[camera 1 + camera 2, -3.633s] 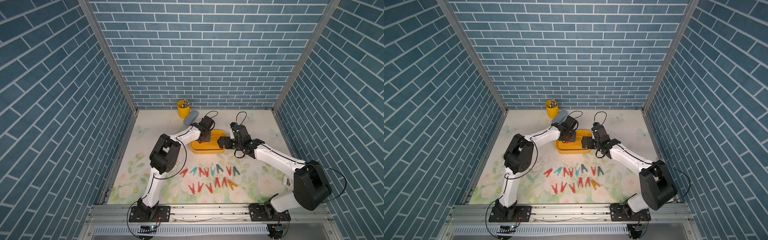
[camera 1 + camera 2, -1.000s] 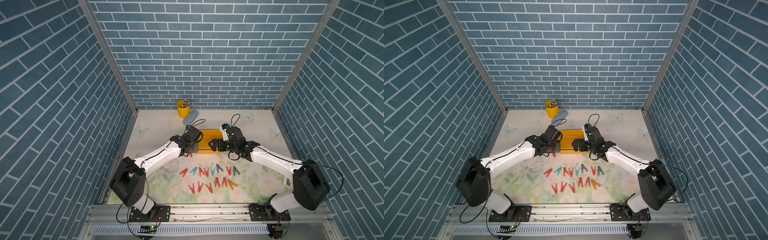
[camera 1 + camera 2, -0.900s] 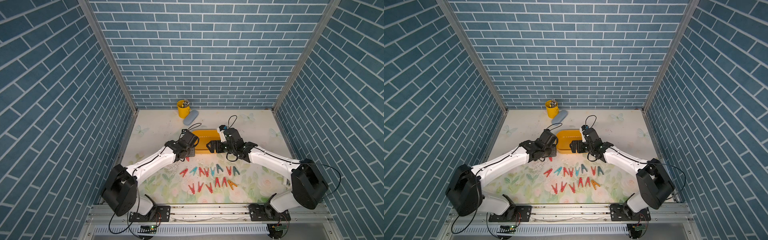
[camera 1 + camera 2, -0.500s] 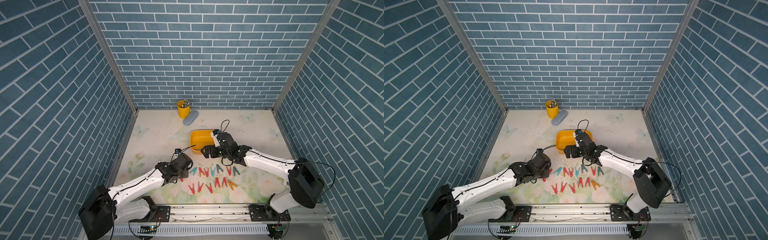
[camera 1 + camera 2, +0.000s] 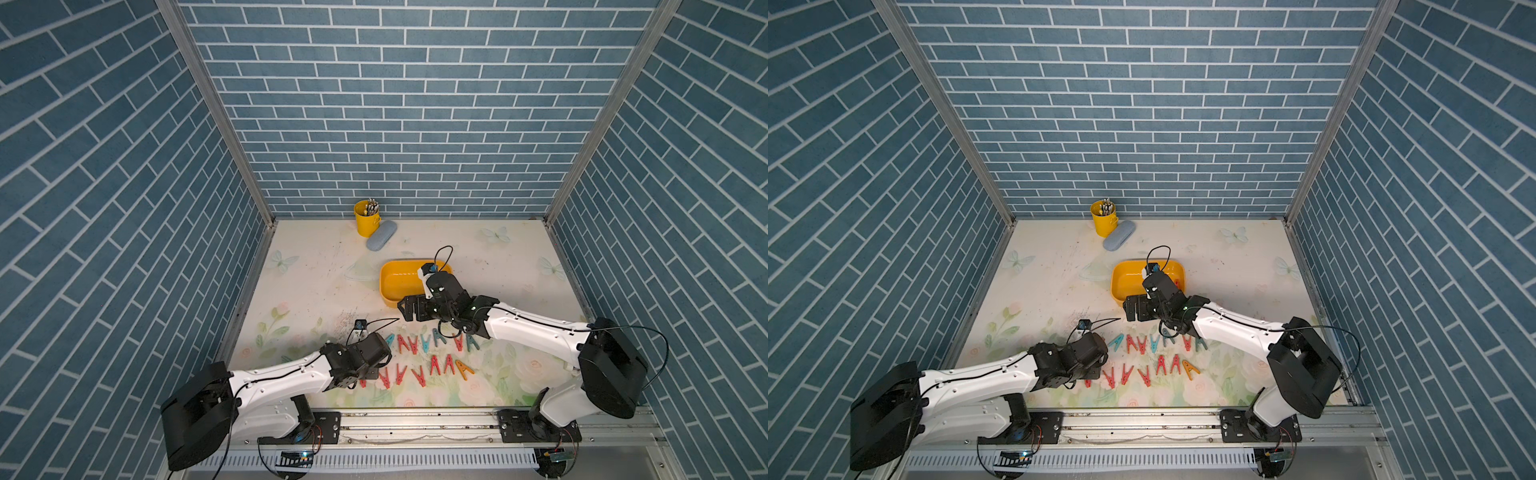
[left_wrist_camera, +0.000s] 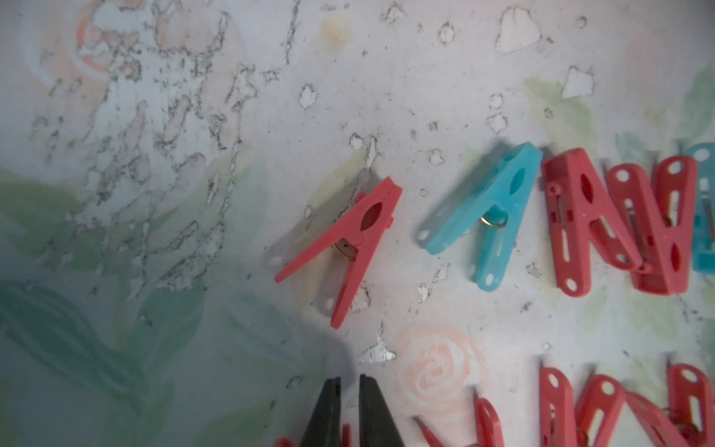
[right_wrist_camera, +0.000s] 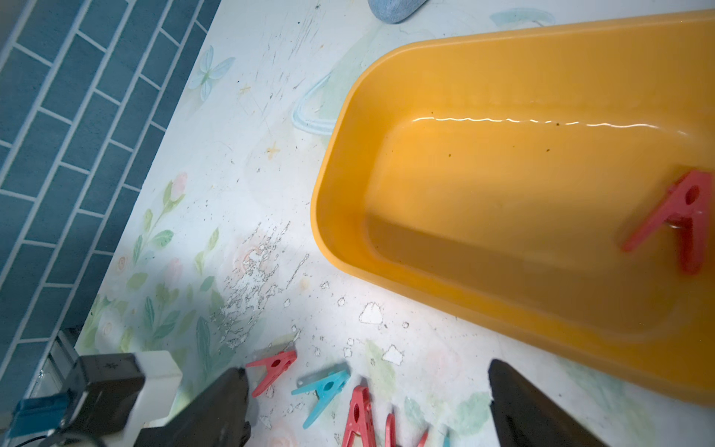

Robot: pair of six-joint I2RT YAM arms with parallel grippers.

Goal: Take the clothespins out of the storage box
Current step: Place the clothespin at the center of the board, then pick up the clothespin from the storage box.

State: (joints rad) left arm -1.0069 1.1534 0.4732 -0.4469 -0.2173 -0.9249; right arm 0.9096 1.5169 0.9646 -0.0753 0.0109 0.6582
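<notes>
1. The task is nearly finished, by my reading. Most clothespins [image 5: 435,365] lie in two rows on the worktop [image 5: 311,282], between the two arms. One last red clothespin [image 7: 665,213] sits inside the storage box [image 7: 425,193].
2. The left jaws are parted only a crack, with a red clothespin between them. A loose red pin [image 6: 360,240] lies just ahead of their tips, apart from them, beside a teal pin [image 6: 499,205] at the row's end.
3. The right jaws are spread wide and empty. They hover just short of the box's near wall, and the last clothespin lies beyond and to one side.
4. The next move probably calls for the right jaws to reach over that wall, turn to straddle the pin, and close.
5. The pin lies close to the box wall, which may crowd one jaw. The yellow cup [image 5: 365,216] and the grey-blue case [image 5: 381,241] stand well beyond the box, clear of both jaws.
</notes>
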